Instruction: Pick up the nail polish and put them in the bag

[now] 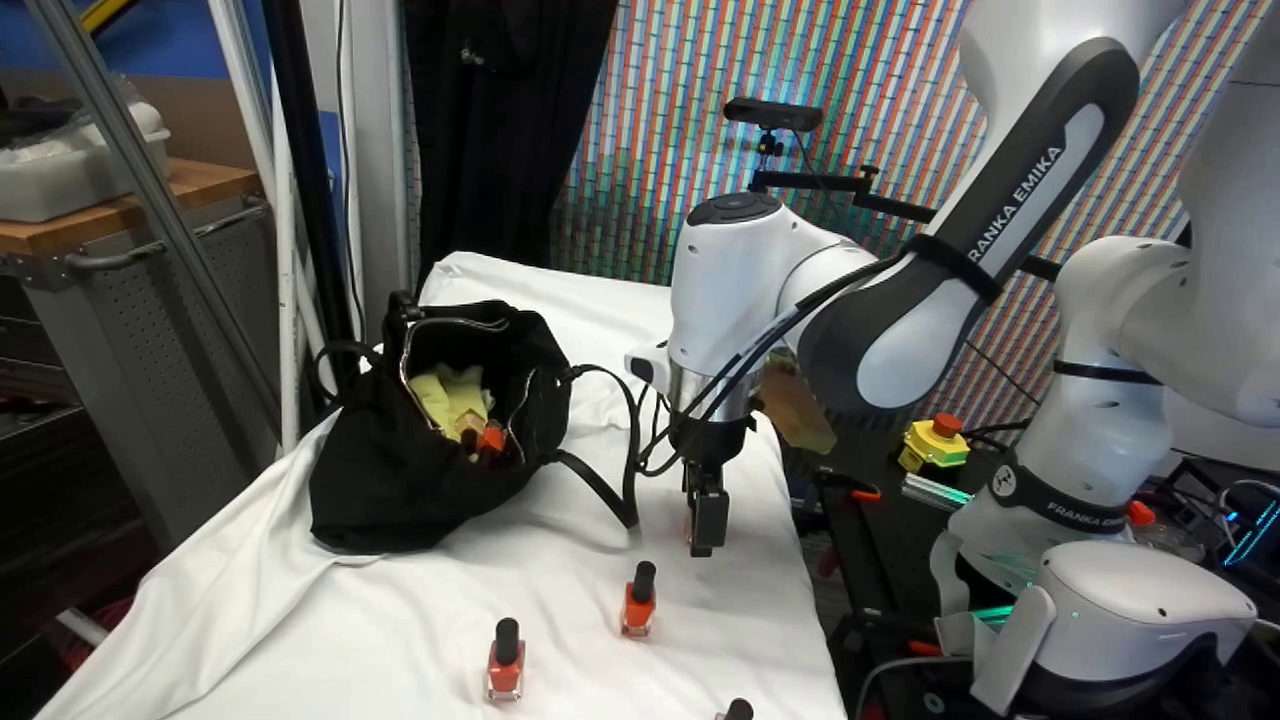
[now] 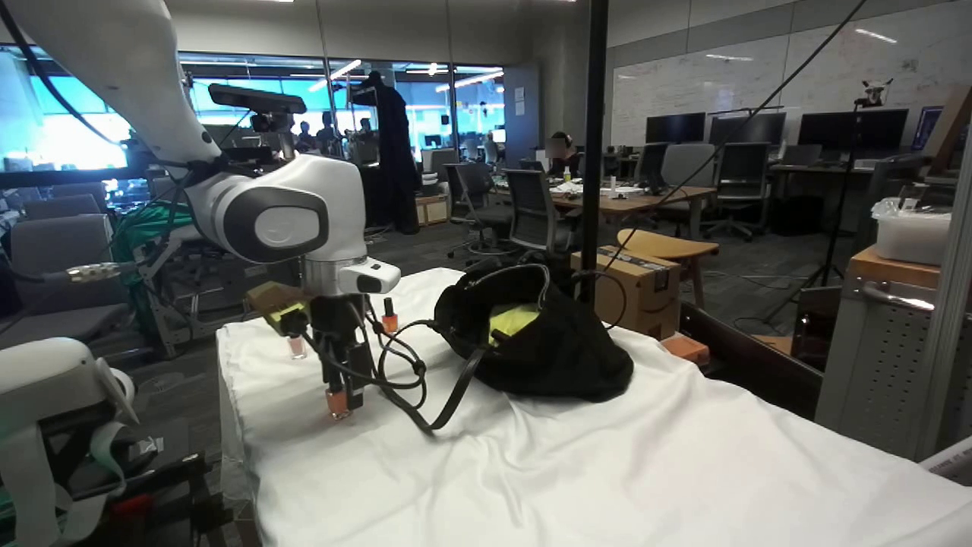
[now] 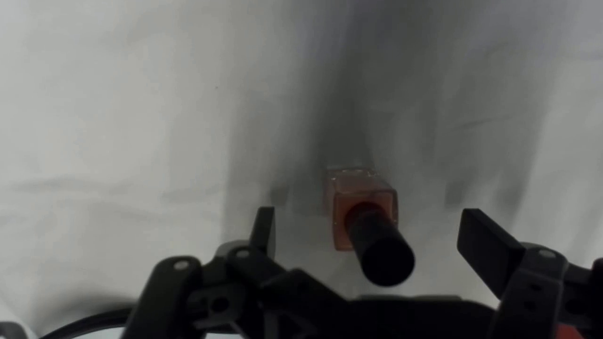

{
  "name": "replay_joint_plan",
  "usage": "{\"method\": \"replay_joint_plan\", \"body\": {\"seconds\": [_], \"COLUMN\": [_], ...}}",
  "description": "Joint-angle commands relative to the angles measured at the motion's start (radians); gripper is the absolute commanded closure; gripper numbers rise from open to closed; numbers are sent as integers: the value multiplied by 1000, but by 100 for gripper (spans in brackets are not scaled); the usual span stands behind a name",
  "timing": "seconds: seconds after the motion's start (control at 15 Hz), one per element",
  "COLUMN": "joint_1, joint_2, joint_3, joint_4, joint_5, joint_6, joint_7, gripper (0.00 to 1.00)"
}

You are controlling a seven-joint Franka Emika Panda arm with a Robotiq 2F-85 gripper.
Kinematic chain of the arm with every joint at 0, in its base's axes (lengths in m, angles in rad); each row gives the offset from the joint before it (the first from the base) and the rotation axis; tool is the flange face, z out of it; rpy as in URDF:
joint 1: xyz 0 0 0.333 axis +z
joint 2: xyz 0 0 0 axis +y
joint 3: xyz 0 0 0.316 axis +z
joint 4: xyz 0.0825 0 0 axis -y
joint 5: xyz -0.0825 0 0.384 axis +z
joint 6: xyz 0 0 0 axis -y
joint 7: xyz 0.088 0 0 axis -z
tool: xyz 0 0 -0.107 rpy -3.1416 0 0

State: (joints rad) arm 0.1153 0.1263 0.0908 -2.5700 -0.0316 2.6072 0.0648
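Pincer (image 3: 368, 230) astride polish (image 3: 360, 202), bag handle (image 1: 598, 484) near

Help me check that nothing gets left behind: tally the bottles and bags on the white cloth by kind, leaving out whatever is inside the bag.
Nail polish bottles: 4 (one between the jaws of the open gripper, another mostly cut off by the lower edge in an exterior view)
Bag: 1
Total: 5
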Motion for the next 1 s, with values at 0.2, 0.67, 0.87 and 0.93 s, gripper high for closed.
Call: {"method": "replay_joint_plan", "body": {"seconds": [0.2, 0.67, 0.87, 0.93], "joint_1": [-6, -3, -5, -4], "joint_2": [-7, -18, -20, -17], "joint_3": [-1, -8, -9, -9], "joint_4": [-13, -23, -31, -32], "joint_5": [-4, -23, -17, -17], "joint_6": [45, 38, 43, 49], "joint_7": [-12, 13, 7, 8], "gripper": [0, 0, 0, 0]}}
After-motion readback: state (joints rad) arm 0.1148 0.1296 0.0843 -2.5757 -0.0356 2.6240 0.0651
